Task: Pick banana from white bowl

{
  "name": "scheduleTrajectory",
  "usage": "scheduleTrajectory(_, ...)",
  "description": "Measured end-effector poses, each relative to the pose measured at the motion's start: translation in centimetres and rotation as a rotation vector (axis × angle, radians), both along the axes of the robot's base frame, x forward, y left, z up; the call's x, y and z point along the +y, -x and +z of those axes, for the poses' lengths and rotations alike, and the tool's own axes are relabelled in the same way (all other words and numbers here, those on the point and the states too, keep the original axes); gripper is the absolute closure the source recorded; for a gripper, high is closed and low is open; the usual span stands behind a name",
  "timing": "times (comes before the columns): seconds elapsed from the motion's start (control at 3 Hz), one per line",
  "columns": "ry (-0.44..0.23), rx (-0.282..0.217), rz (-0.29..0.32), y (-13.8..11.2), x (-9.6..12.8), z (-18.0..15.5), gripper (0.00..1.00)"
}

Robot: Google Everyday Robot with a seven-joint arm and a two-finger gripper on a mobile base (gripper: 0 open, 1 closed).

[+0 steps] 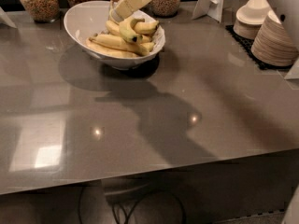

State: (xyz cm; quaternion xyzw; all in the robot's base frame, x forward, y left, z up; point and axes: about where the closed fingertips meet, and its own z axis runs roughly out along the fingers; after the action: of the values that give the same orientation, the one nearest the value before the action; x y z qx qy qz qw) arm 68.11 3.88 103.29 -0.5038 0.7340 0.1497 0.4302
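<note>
The white bowl (74, 26) stands at the back left of the grey table and holds several bananas. The banana (127, 30), short, strongly curved and greenish-yellow with a dark tip, lies on top of the pile near the bowl's right side. Longer, paler bananas (110, 42) lie under and beside it. My gripper (122, 10), cream-coloured, reaches down from the top edge into the back of the bowl. Its tip is just above and behind the curved banana. I cannot tell whether it touches any banana.
Glass jars of cereal (39, 1) line the back edge. A white card stand (212, 1) is at the back right. Stacked small cream bowls (252, 17) and plates (275, 43) sit on a dark mat at the right. The table's front edge (149, 169) has cables below it.
</note>
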Motion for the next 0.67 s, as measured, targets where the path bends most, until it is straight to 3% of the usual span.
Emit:
scheduleTrajectory(0.33,-0.053,-0.007,-0.026,-0.8,1.5,0.0,0.00)
scheduleTrajectory(0.67,-0.160,0.028,-0.091,-2.3,3.8,-0.7,0.00)
